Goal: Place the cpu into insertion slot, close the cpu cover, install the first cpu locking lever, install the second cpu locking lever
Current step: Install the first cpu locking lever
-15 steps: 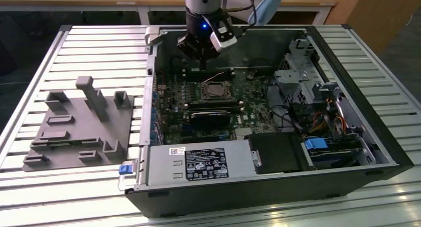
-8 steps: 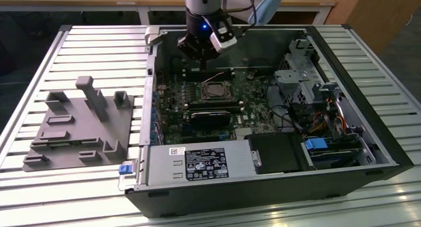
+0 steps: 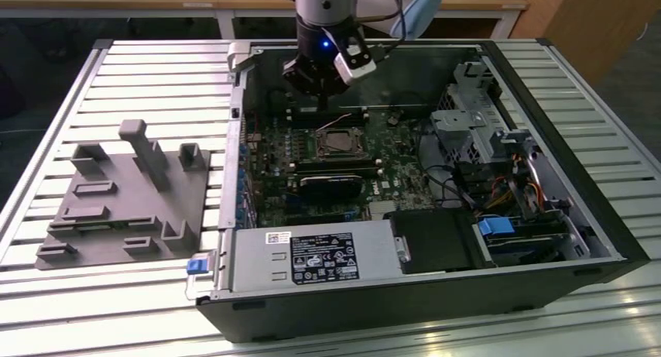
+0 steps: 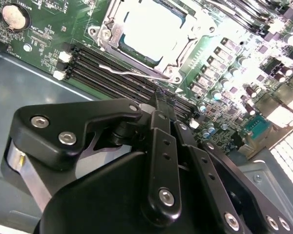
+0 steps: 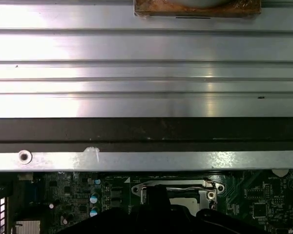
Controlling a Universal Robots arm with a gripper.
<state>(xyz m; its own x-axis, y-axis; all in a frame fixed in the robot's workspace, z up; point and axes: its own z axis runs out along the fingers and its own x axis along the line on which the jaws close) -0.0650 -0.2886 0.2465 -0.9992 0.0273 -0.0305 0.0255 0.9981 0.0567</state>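
Clenched, empty fingers [image 4: 162, 136] sit just beside the locking lever [image 4: 132, 72] (thin springy wire, likely slippery); best pressed near its free end. The cpu [image 4: 149, 22] lies beneath the cpu cover [image 4: 184, 45].

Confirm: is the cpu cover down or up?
Down. In the second wrist view the cover lies flat, its window framing the cpu.

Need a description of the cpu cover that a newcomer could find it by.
Inside the open computer case lies a green board. On it sits the cpu cover, a square silvery frame around the cpu and its bright flat top. Its neighbours, the memory slots, are long, black and narrow.
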